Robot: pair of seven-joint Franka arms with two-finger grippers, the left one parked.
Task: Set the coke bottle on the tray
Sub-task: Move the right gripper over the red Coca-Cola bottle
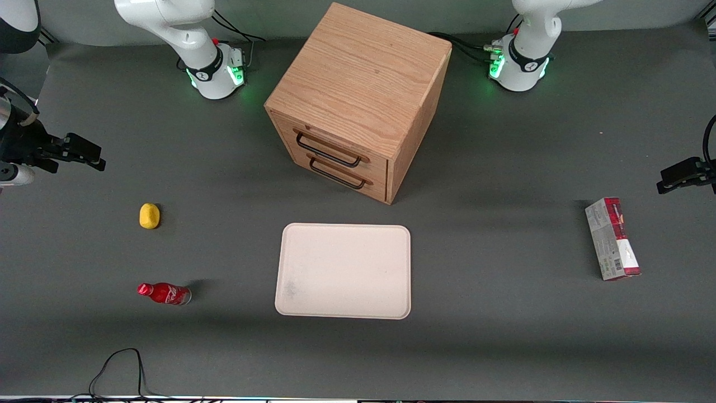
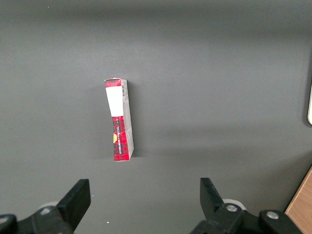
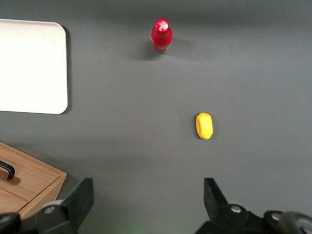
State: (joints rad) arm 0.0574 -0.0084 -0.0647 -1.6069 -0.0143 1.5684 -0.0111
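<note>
Front view: coke bottle (image 1: 164, 293) is seen upright on the mat, well apart from tray (image 1: 344, 271), nearer the camera than the yellow lump (image 1: 149, 216). Gripper (image 3: 146, 204) is held high w/ fingers spread wide, nothing grasped, prob. kept clear for approach to bottle.

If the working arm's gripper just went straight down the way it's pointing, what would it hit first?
Probably bare table. The open gripper points down at empty mat; the yellow lump and bottle lie off that line, though depth is unclear.
</note>
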